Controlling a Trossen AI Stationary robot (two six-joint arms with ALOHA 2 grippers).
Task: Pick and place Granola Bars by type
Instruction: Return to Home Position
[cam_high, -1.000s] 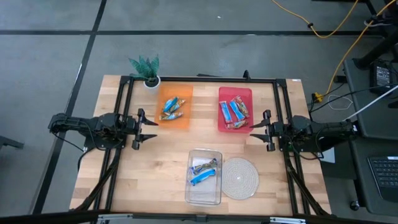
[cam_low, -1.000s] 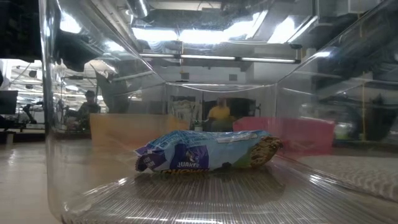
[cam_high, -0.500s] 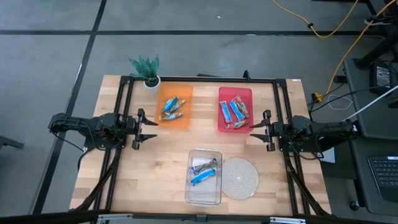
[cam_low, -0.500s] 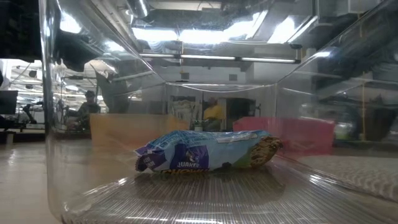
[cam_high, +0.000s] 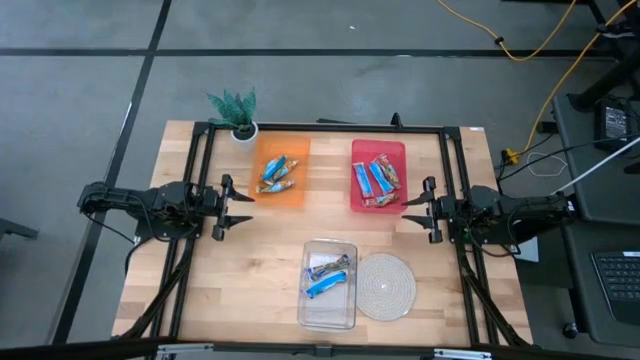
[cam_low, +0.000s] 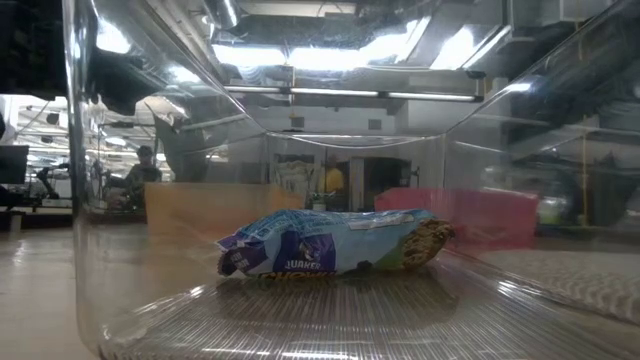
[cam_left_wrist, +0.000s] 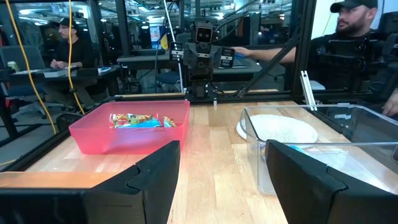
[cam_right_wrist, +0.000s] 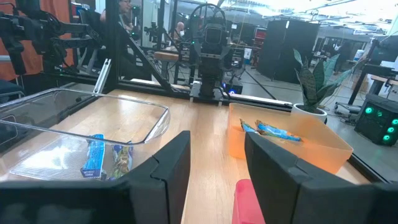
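Observation:
The granola bars lie in three trays. An orange tray (cam_high: 280, 170) at the far left holds a few blue ones (cam_right_wrist: 273, 131). A red tray (cam_high: 378, 175) at the far right holds blue and reddish ones (cam_left_wrist: 142, 121). A clear tray (cam_high: 329, 283) near the front edge holds two bars (cam_high: 328, 276), one of which shows close up (cam_low: 335, 245). My left gripper (cam_high: 240, 206) stands open at the table's left, level, with nothing between its fingers (cam_left_wrist: 155, 180). My right gripper (cam_high: 412, 208) stands open at the table's right, also with nothing between its fingers.
A round woven mat (cam_high: 386, 286) lies right of the clear tray. A small potted plant (cam_high: 236, 113) stands at the far left corner. A black frame (cam_high: 320, 127) runs around the table. People show in the room behind it.

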